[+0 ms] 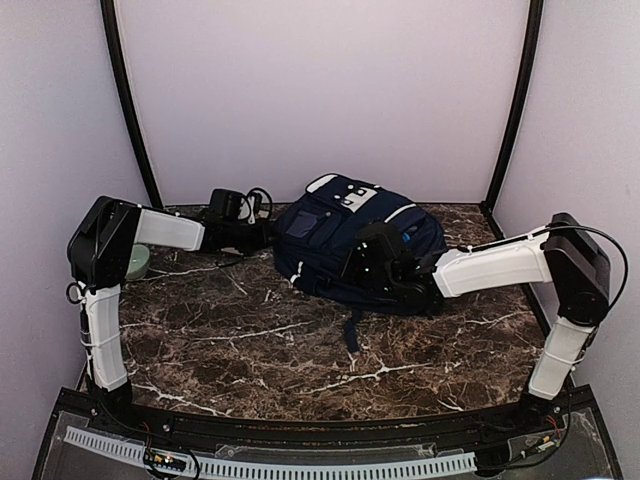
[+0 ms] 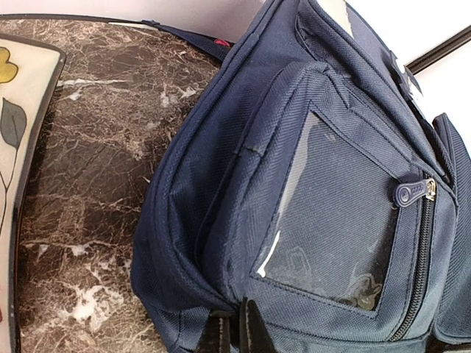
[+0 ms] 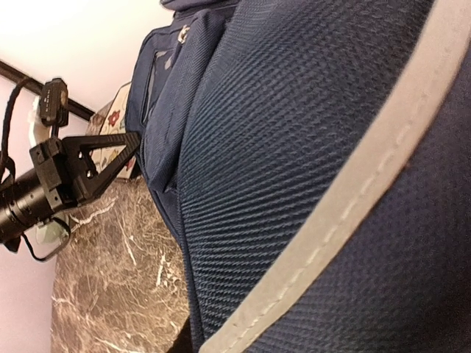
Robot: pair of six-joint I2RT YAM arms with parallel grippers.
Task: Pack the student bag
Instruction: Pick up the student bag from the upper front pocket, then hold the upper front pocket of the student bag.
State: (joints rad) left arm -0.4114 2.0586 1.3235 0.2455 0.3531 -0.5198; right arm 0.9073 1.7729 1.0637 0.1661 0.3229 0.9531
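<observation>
The student bag (image 1: 355, 235), navy with white trim, lies on the marble table at the back middle. My left gripper (image 1: 262, 236) is at the bag's left edge. In the left wrist view its fingers (image 2: 257, 332) stand close together, pinched on a fold of the bag (image 2: 309, 191) below the clear-window pocket. My right gripper (image 1: 385, 268) presses into the bag's right front side. The right wrist view is filled with navy fabric (image 3: 294, 147) and a white trim stripe (image 3: 353, 206), and the jaws are hidden.
A pale flat item with a flower print (image 2: 13, 147) lies left of the bag, and a separate pale green round thing shows under the left arm (image 1: 136, 262). A dark strap (image 1: 352, 330) trails from the bag toward me. Walls close the back and sides.
</observation>
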